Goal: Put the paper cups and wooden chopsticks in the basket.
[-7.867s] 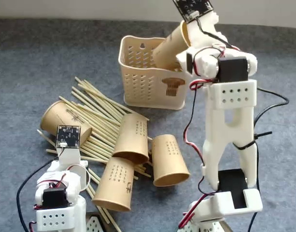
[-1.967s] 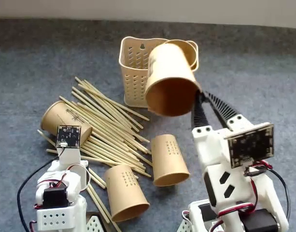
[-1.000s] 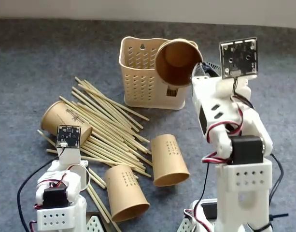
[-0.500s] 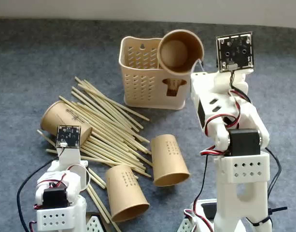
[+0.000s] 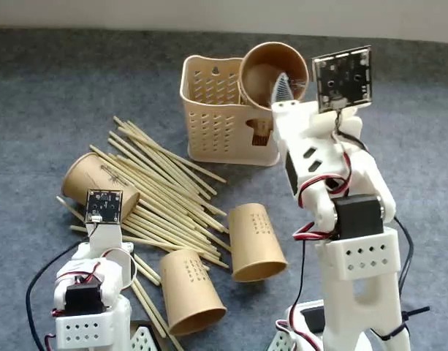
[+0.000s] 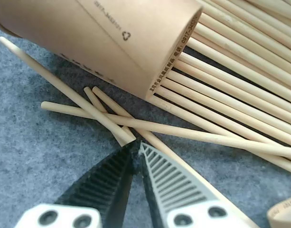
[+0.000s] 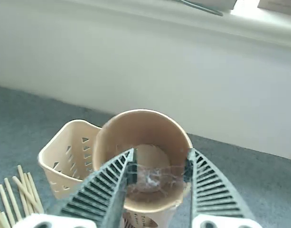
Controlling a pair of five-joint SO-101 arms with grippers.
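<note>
At the basket [image 5: 216, 124], right hand [image 7: 160, 156] part open at a paper cup [image 7: 145, 128]; left hand [image 6: 137, 145] closed over chopsticks [image 6: 240, 95].

The grey felt table cover [image 5: 48, 88] is lit softly and evenly in the high view. Faint shadows are cast beneath the cream perforated plastic basket [image 5: 216, 135]. A washed-out bright patch is seen at the upper right of the right wrist view, above the white wall [image 7: 136, 61].

Cream basket [image 5: 216, 110] (rows of slots), brown paper cups [image 5: 256, 241], pale wooden chopsticks [image 5: 161, 183], mottled grey cloth [image 5: 55, 88]
</note>
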